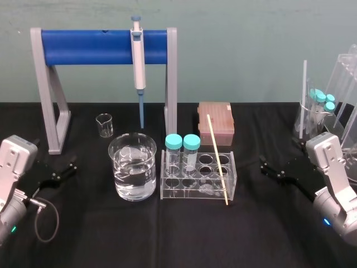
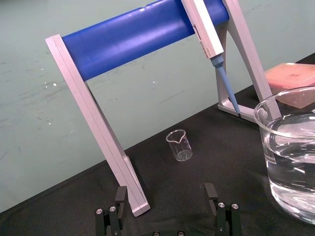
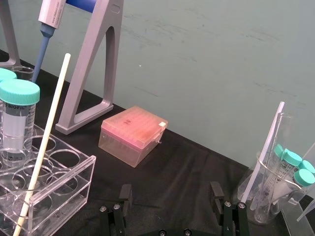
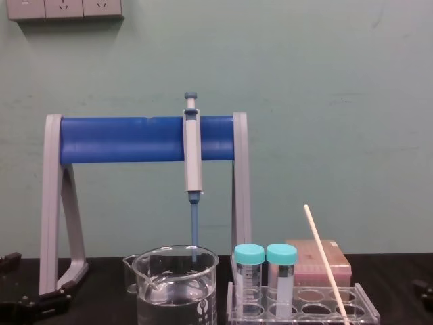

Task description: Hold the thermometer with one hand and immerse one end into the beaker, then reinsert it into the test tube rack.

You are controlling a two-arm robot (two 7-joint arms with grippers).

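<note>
- Your left end effector (image 1: 70, 166) and right end effector (image 1: 266, 167) sit open and empty at the sides of the counter (image 1: 178, 240).
- The thermometer (image 1: 217, 159) leans in the test tube rack (image 1: 195, 194), ungripped.
- Judgement: grasp, dip into the beaker (image 1: 120, 167) and reinsertion all appear outstanding.

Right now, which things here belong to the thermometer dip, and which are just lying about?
Job: thermometer, leaning in the test tube rack; beaker; left gripper and right gripper, both open.
Lying about: pipette on its blue stand; small beaker; pink box; glassware with capped tubes, far right.
</note>
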